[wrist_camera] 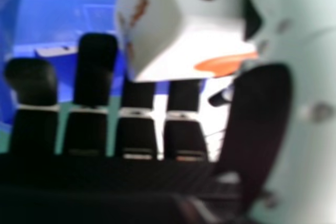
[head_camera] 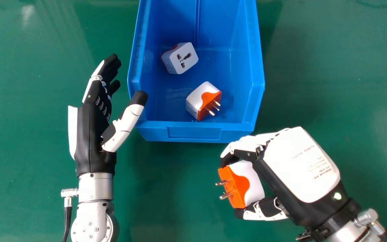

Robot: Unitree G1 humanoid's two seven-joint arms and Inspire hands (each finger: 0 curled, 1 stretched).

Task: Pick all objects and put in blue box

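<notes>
My right hand [head_camera: 301, 164] is just in front of the blue box [head_camera: 193, 131], its fingers and thumb closed round a white and orange plug adapter [head_camera: 252, 179] whose metal pins point left. In the right hand view the adapter [wrist_camera: 157, 30] sits between the fingers and thumb of my right hand [wrist_camera: 94, 129]. Inside the box lie a white adapter with its socket face up [head_camera: 185, 58] and, nearer the front wall, a white and orange adapter [head_camera: 202, 97] with pins showing. My left hand [head_camera: 94, 131] is left of the box, fingers extended, its thumb tip at the box's left edge.
The green table [head_camera: 166, 188] surrounds the box. Part of the blue box [wrist_camera: 58, 11] shows beyond my right fingers in the right hand view. The box's raised side walls stand between my left hand and the adapters inside.
</notes>
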